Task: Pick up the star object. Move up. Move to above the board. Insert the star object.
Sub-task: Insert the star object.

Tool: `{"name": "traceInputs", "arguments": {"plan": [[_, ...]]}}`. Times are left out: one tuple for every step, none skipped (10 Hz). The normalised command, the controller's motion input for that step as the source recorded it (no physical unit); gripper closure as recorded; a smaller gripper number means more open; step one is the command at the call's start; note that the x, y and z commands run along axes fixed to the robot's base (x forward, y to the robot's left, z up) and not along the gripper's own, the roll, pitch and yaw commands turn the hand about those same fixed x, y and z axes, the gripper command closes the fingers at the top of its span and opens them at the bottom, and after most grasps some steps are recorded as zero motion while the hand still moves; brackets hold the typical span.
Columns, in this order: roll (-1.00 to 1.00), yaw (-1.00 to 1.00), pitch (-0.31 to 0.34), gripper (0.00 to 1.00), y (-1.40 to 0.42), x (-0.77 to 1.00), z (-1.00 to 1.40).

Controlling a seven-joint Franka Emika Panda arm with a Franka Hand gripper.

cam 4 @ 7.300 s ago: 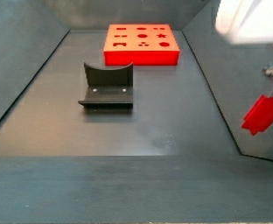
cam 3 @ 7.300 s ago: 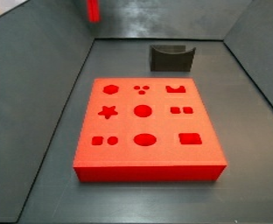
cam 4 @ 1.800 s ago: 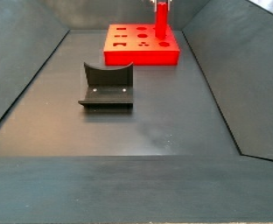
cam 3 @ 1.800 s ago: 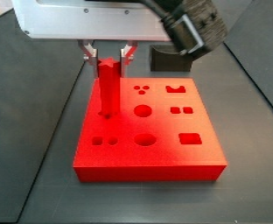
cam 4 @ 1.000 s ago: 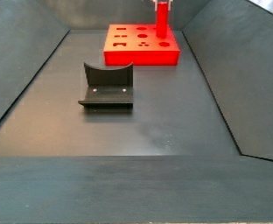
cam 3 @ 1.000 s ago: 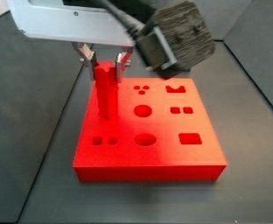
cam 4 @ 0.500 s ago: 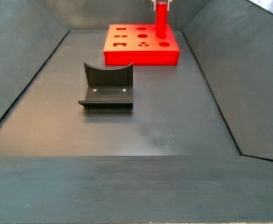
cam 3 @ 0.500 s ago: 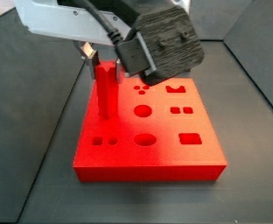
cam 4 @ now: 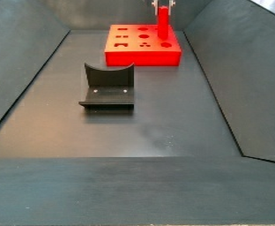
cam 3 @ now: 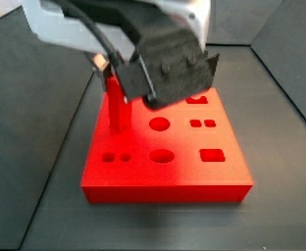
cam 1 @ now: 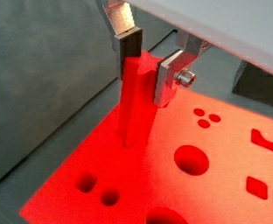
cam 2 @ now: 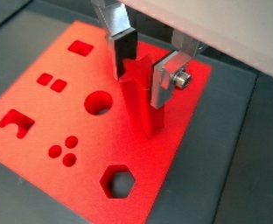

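Observation:
The star object, a slim red peg, stands upright with its foot in the star cut-out of the board. It also shows in a wrist view and in both side views. My gripper is at the peg's top, its fingers closed on either side of it. In a side view the gripper is largely hidden behind the arm's wrist. The red board lies on the dark floor in both side views.
The fixture stands on the floor in front of the board in a side view. Sloping dark walls enclose the floor on both sides. The arm's bulky wrist covers the board's back rows in a side view.
The arm's wrist has swung down and across in a side view, now covering more of the board. The peg now stands upright in the star cut-out, held at its top.

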Motion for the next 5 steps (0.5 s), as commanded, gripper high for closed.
{"name": "traceInputs", "arguments": {"plan": [[0.01,0.01,-0.17,1.0,-0.07,0.03,-0.65],[0.02,0.0,-0.199,1.0,-0.15,0.03,-0.69],[0.02,0.0,-0.176,1.0,-0.07,0.0,-0.37],[0.0,0.0,0.066,1.0,0.0,0.07,0.0],[0.0,0.0,0.0,1.0,0.0,0.0,0.0]]}}
